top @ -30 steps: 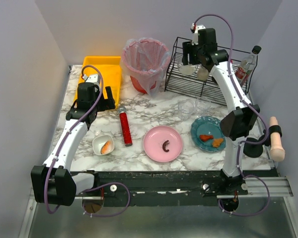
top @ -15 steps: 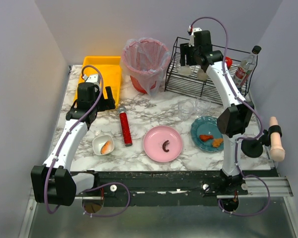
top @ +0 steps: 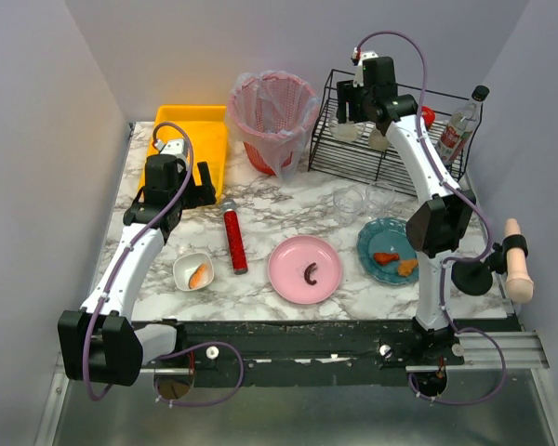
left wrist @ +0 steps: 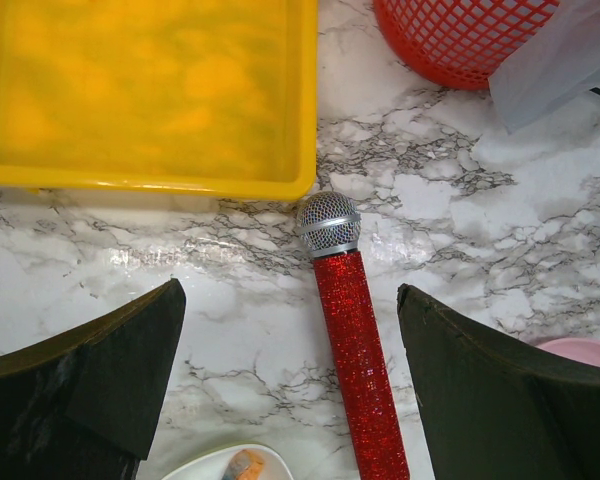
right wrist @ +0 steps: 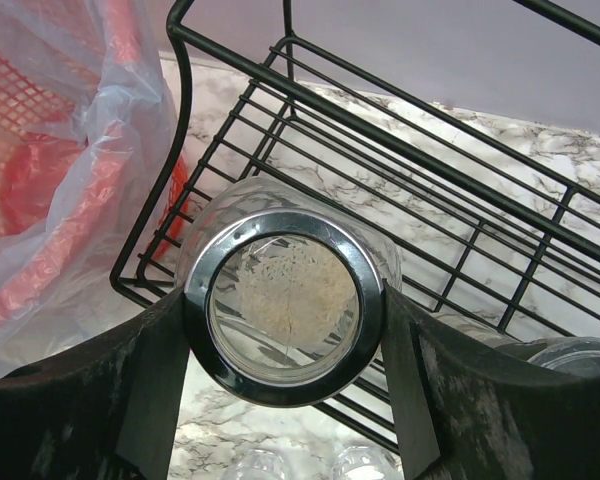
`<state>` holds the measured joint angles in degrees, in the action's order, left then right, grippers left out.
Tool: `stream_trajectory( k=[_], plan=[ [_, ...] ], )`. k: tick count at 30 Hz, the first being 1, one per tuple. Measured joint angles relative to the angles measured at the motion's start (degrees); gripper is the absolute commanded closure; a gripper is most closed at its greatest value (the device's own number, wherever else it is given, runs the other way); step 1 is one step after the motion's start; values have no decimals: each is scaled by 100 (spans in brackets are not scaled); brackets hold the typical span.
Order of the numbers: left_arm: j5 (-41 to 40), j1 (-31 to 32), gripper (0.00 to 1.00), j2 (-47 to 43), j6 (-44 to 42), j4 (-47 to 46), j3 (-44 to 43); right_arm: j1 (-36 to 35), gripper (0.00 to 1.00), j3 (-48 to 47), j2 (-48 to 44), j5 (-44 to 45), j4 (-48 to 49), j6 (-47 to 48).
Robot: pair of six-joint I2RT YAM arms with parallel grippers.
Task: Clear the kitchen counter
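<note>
The kitchen counter [top: 270, 209] is white marble with grey veins. My right gripper [top: 358, 116] is high over the left end of a black wire rack [top: 391, 163]. In the right wrist view it [right wrist: 285, 320] is shut on a glass jar [right wrist: 285, 295] with a metal rim and pale grains inside, both fingers pressed to its sides. My left gripper [top: 205, 186] hovers open by the yellow tray [top: 188, 139]. In the left wrist view a red glitter microphone [left wrist: 355, 350] lies on the marble between its wide-apart fingers [left wrist: 90, 380].
A red basket lined with a plastic bag [top: 272, 116] stands at the back. On the counter are a pink plate [top: 304, 269], a blue plate with food [top: 389, 249], a small white bowl [top: 193, 271], two clear glasses [top: 349, 200] and a bottle [top: 460, 125]. A second jar [right wrist: 575, 355] sits in the rack.
My right arm has shifted a little to the left over the rack with the jar, then held still. The left arm has not moved.
</note>
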<state>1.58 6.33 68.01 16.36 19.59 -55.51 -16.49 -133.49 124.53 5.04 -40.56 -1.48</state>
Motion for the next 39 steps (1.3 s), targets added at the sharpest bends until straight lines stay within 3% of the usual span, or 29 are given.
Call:
stream_trajectory(
  k=[12, 23, 34, 39],
  plan=[
    [22, 0, 1, 0, 0, -2, 0, 0, 12, 0, -2, -15, 131, -17],
    [44, -2, 1, 0, 0, 0, 2, 0, 9, 127, -144, -109, 369, -17],
    [48, -24, 1, -2, 0, 20, -9, -2, 9, 758, -1491, -461, 671, -96],
    [74, -26, 1, -9, 0, 24, -9, -85, 11, 1698, -2424, -610, 951, -372]
  ],
)
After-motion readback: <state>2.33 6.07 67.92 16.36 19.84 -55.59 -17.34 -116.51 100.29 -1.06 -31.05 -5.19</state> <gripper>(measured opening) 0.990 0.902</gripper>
